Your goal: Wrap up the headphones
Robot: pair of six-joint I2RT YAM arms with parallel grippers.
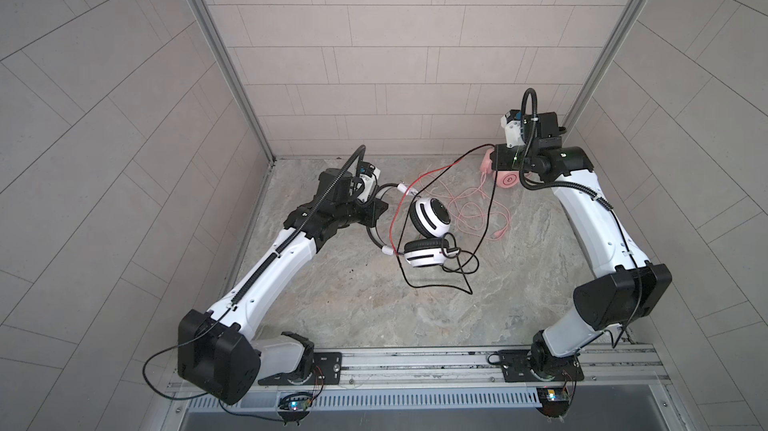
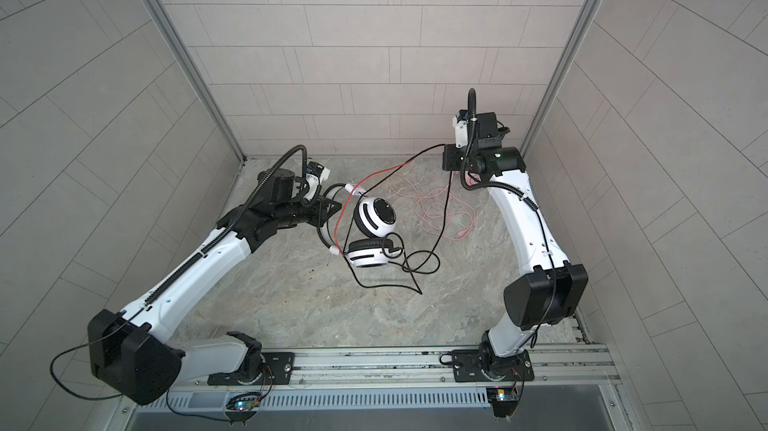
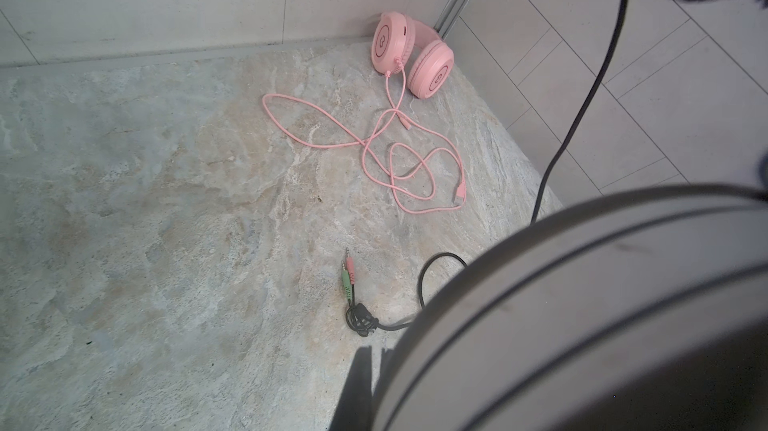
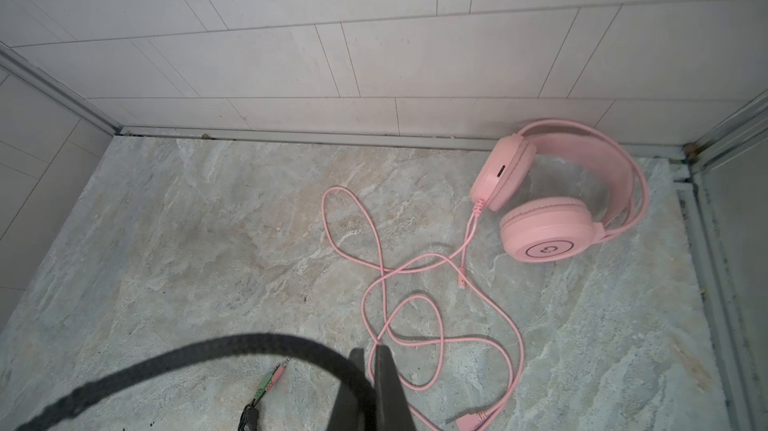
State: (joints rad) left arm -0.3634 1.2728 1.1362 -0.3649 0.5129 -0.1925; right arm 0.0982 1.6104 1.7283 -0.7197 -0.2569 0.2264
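Note:
The white headphones hang tilted left of centre, with the lower earcup by the floor. My left gripper is shut on their black headband, which fills the left wrist view as a blurred grey arc. Their black and red cord rises to my right gripper, held high at the back right and shut on it. The cord's green and pink plugs lie on the floor. The pink headphones lie in the back right corner, largely hidden under the right arm in both top views.
The pink cord sprawls in loose loops across the stone floor between both headsets. A slack black loop of cord lies in front of the white earcups. Tiled walls close in the back and both sides.

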